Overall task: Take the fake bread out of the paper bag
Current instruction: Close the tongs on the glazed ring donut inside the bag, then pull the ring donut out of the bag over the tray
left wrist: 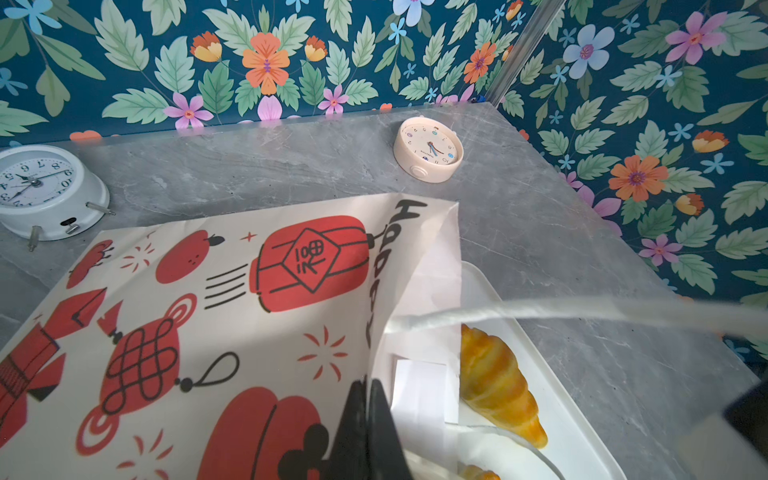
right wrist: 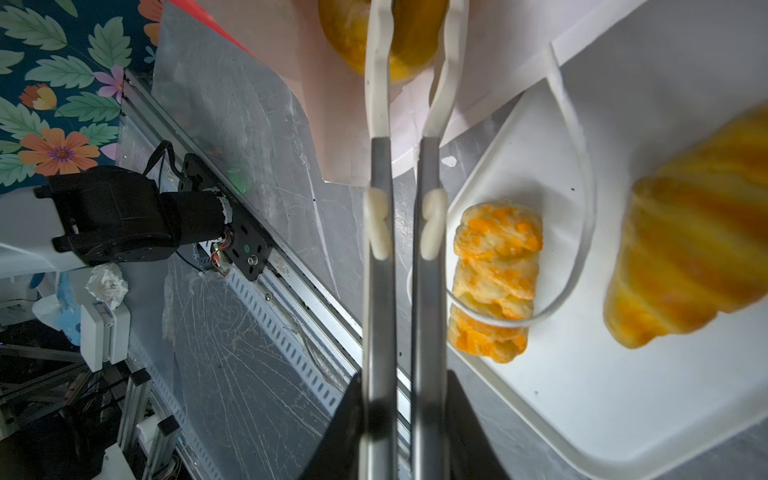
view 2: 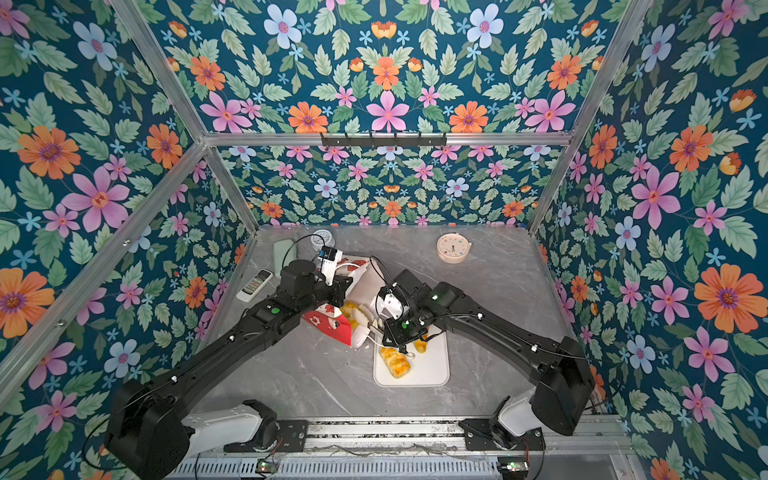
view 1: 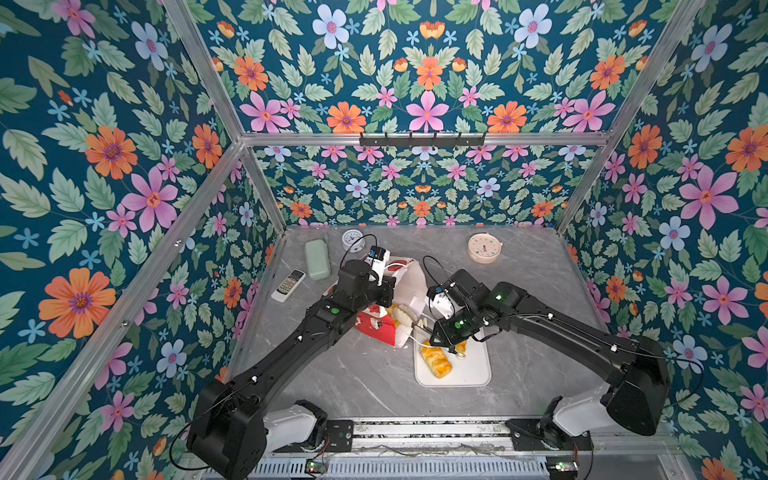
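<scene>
Grey marble tabletop [left wrist: 291, 166] bears the tipped paper bag [left wrist: 249, 332], its rim pinched in the left gripper [left wrist: 368, 399]. The right gripper [right wrist: 415, 25] holds tongs, tips narrowly apart, that straddle a yellow pastry [right wrist: 345, 37] at its mouth, grip unclear.

The paper bag [view 1: 411, 278] lies across the middle, mouth at the tray [view 1: 469, 374], where a cord handle [right wrist: 587, 208] loops over the braided roll [right wrist: 496, 266] (a snag for fingers). Bare table [view 1: 540, 316] lies right of the tray; a remote [view 1: 288, 285] and green case [view 1: 317, 258] crowd the far left.
</scene>
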Controlling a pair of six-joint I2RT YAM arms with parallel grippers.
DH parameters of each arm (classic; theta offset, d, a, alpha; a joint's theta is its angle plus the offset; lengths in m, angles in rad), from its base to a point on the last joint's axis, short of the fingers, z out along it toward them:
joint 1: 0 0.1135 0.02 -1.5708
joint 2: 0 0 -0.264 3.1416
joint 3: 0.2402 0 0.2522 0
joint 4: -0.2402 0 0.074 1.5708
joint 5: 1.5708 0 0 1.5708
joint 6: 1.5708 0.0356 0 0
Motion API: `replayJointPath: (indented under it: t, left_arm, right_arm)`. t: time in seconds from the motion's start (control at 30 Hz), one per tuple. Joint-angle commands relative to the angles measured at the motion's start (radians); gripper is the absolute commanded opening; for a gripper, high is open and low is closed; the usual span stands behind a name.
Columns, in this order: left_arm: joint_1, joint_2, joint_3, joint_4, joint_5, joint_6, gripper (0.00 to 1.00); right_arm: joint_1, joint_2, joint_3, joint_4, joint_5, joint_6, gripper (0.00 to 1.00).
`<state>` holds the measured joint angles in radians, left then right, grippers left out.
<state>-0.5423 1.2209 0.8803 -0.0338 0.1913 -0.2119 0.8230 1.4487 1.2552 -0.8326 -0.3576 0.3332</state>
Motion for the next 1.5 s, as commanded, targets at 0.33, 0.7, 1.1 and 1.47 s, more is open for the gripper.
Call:
replayJointPath:
  t: [0.33, 0.7, 1.1, 1.47]
  left_arm:
    - [0.001, 0.002, -0.006, 0.052, -0.042, -0.03, 0.0]
    - [0.001, 0.015, -0.013, 0.063, -0.082, -0.051, 0.0]
    - [0.001, -0.056, -0.05, 0.089, -0.165, -0.065, 0.0]
    - [0.002, -0.069, -0.058, 0.094, -0.167, -0.059, 0.0]
  right_arm:
    - [-0.031, -0.212, -0.079, -0.079, 0.151, 0.01, 0.0]
    - [-0.089, -0.459, -0.115, -0.258, 0.256, 0.054, 0.0]
    - [-0.124, -0.499, -0.188, -0.211, 0.325, 0.147, 0.03]
    - [-0.125, -0.714, -0.334, -0.293, 0.342, 0.374, 0.03]
